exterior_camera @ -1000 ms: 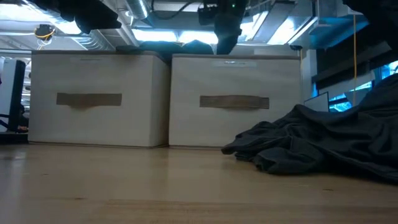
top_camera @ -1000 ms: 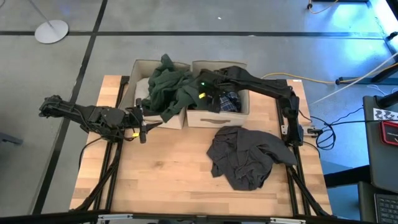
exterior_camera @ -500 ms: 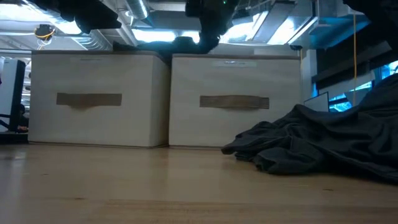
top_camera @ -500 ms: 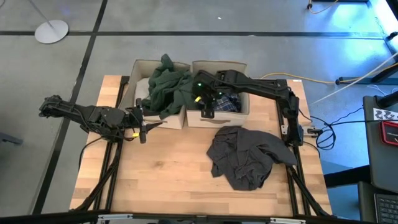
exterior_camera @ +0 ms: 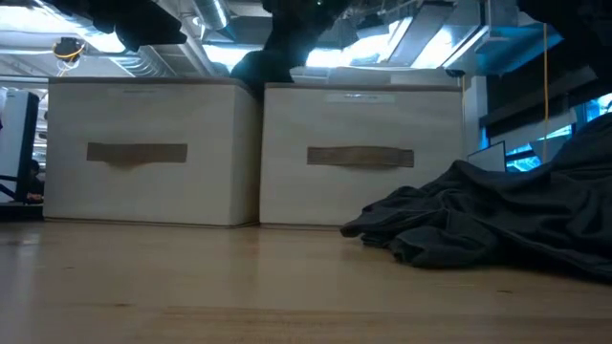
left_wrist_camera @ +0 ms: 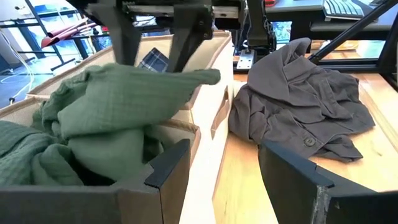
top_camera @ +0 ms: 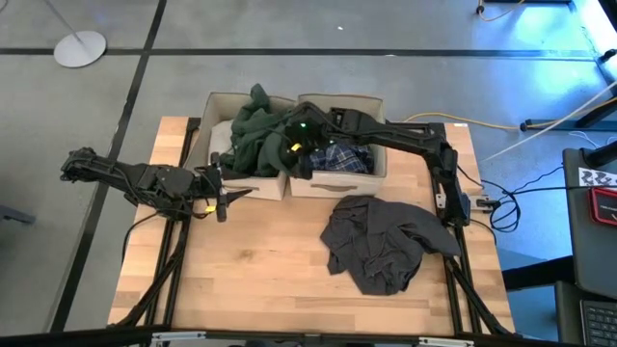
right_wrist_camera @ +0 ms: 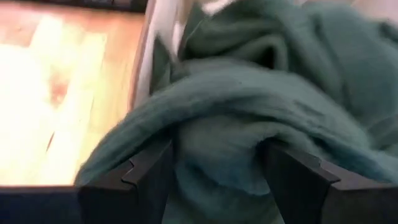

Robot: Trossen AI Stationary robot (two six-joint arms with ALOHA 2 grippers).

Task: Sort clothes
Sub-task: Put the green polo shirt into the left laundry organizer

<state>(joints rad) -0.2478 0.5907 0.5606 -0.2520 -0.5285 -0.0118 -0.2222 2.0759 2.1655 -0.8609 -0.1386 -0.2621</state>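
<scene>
The dark green garment (top_camera: 258, 135) is heaped in the left beige box (top_camera: 217, 99). One fold (left_wrist_camera: 155, 87) hangs over the wall it shares with the right box (top_camera: 378, 108). The plaid garment (top_camera: 345, 159) lies in the right box. The dark grey garment (top_camera: 381, 241) is spread on the table. My right gripper (top_camera: 297, 162) is open over the shared wall, slanting down, with a finger on each side of a hump of the green cloth (right_wrist_camera: 224, 124). My left gripper (top_camera: 224, 200) is open and holds nothing, in front of the left box. My right gripper stands with a hump of the green garment's overhanging fold (right_wrist_camera: 217, 143) filling the gap between its open fingers (right_wrist_camera: 149, 177). It comes slanting down from the table's right. I cannot tell whether the fingers touch the cloth. The garment rests on the box.
Both boxes stand side by side at the table's far edge, handles facing the near side (exterior_camera: 361, 156). Bare wood lies at the near left (top_camera: 251, 270). Beside the right arm's base, the grey garment (exterior_camera: 497, 220) covers the near right.
My right gripper has gone from above the right box toward the table's left, to the shared wall and the green fold. It has tipped from steeply down to a shallower slant, and its fingers have stayed apart. The garments lie as before.
</scene>
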